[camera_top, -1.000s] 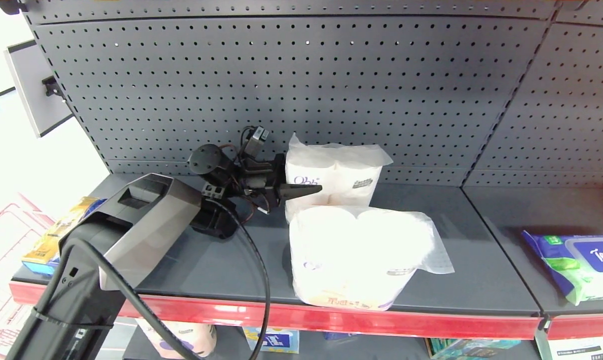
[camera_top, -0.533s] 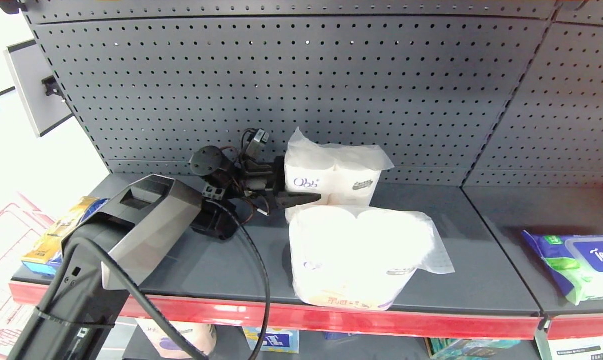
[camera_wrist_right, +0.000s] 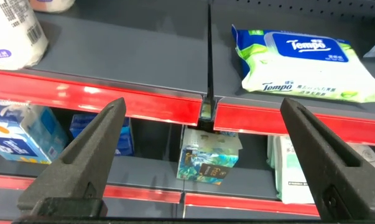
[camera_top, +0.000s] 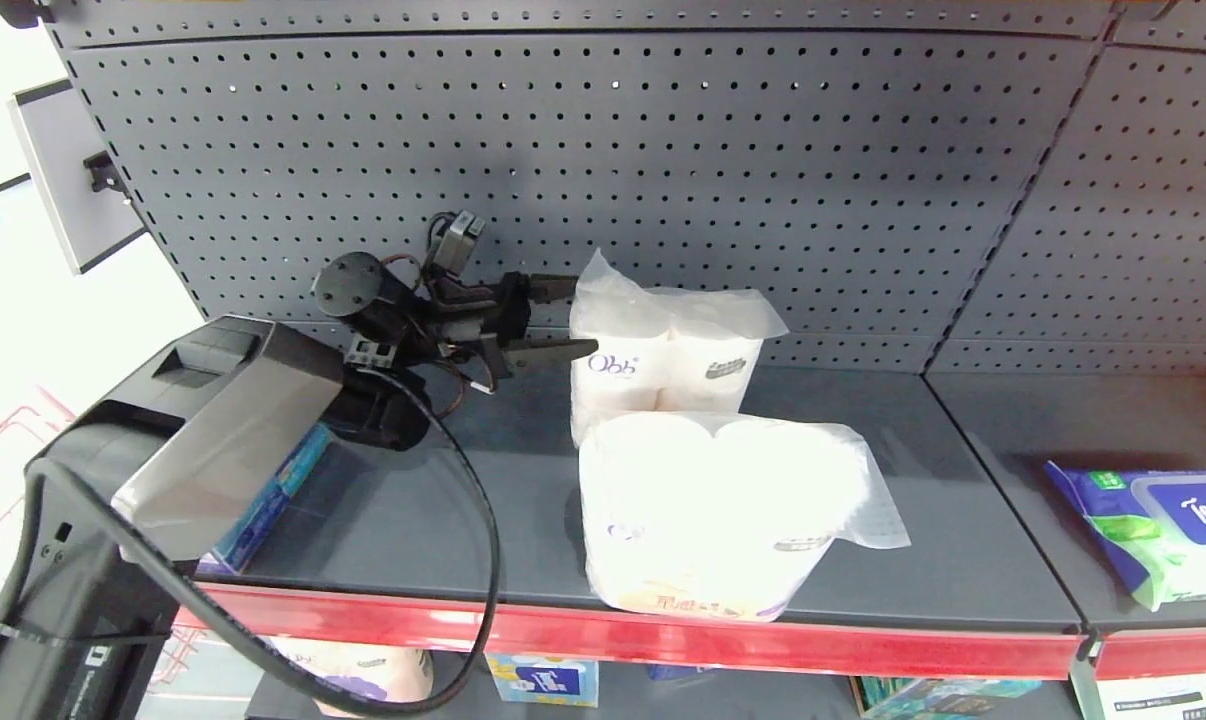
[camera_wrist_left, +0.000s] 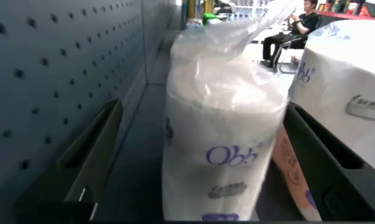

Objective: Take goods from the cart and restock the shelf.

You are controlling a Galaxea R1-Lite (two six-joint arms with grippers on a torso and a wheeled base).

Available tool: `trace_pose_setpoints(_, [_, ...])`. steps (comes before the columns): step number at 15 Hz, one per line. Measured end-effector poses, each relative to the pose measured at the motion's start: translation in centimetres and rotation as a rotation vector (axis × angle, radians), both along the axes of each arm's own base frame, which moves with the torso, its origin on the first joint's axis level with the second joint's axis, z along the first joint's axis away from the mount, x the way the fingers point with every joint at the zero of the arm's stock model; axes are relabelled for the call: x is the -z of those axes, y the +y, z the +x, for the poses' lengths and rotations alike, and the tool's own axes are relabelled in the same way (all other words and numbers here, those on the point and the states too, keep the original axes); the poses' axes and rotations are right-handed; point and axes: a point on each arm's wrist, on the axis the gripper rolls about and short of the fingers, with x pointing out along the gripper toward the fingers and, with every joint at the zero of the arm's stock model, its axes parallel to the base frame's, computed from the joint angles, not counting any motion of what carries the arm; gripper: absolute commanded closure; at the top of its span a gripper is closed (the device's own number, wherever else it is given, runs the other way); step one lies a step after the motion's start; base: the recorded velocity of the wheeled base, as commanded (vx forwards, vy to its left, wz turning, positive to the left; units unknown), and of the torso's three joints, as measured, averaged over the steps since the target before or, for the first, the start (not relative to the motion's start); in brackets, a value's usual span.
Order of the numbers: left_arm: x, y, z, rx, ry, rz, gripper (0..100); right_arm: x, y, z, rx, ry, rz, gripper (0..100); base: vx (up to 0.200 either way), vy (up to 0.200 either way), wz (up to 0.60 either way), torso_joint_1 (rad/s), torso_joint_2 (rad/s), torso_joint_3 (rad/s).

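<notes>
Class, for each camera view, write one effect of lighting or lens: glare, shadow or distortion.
Head view: the front tissue pack is washed out by glare and casts a shadow on the shelf; the top edge of the pegboard bows. Right wrist view: white glints streak the red shelf edge. Left wrist view: the wrap of the back tissue pack is backlit on top.

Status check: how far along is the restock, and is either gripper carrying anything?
Done: two toilet-paper packs stand on the shelf, the rear pack and the front pack. In hand: nothing; the left gripper is open astride the rear pack, and the right gripper is open and empty. Left: how many goods remain cannot be told, but the shelf has bare room.
</notes>
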Motion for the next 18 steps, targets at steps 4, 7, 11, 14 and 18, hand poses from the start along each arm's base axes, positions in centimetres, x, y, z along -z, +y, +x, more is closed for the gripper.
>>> trace_pose_setpoints(4, [-0.3,1.9,-1.5,-0.037,0.041,0.018,0,0.2,0.0,0.1,-0.001,0.006,0.004,0,0.000,0.000,0.00,0.000,0.00,0.000])
trace_pose_setpoints(7, [-1.2,2.9,-2.1,-0.057,0.033,0.016,0,0.2,0.0,0.0,-0.003,0.006,0.004,0,0.000,0.000,0.00,0.000,0.00,0.000])
trace_pose_setpoints(11, [-1.6,4.1,-3.3,-0.082,0.038,0.022,0,0.2,0.0,0.0,-0.006,0.006,0.005,0,0.000,0.000,0.00,0.000,0.00,0.000])
trace_pose_setpoints(14, [-0.8,6.3,-6.9,-0.153,0.148,0.039,0,0.1,0.0,0.0,-0.053,0.005,0.006,0,0.000,0.000,0.00,0.000,0.00,0.000])
trace_pose_setpoints(18, [-1.3,10.9,-14.5,-0.409,0.294,-0.005,0,-1.7,0.1,-0.2,-0.073,-0.018,0.004,0,0.000,0.000,0.00,0.000,0.00,0.000])
